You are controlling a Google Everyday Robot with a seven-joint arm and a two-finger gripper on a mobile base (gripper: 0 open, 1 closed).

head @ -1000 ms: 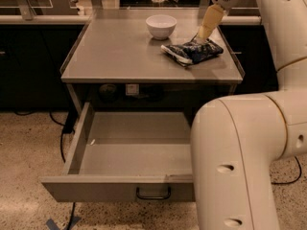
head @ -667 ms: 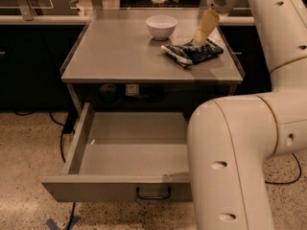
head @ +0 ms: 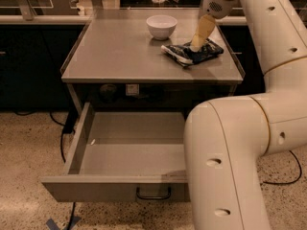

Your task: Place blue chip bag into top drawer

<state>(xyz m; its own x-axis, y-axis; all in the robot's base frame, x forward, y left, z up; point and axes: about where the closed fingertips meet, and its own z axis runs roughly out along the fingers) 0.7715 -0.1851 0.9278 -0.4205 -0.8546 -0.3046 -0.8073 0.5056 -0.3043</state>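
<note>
Camera view puts the blue chip bag (head: 187,56) flat on the right side of the table (head: 120,51), long axis running left to right on a slight slant. The end effector (head: 195,45) stands right over its middle, tip above the foil, and whether it is parted or closed I cannot tell. The top drawer (head: 129,157) is pulled open below, nearer the camera — so the carry, I judge, runs forward and down.

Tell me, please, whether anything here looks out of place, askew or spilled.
Nothing looks spilled or damaged. The blue chip bag lies crumpled and askew on the table, near the white bowl, with the gripper still above it. The top drawer stands pulled open.
</note>
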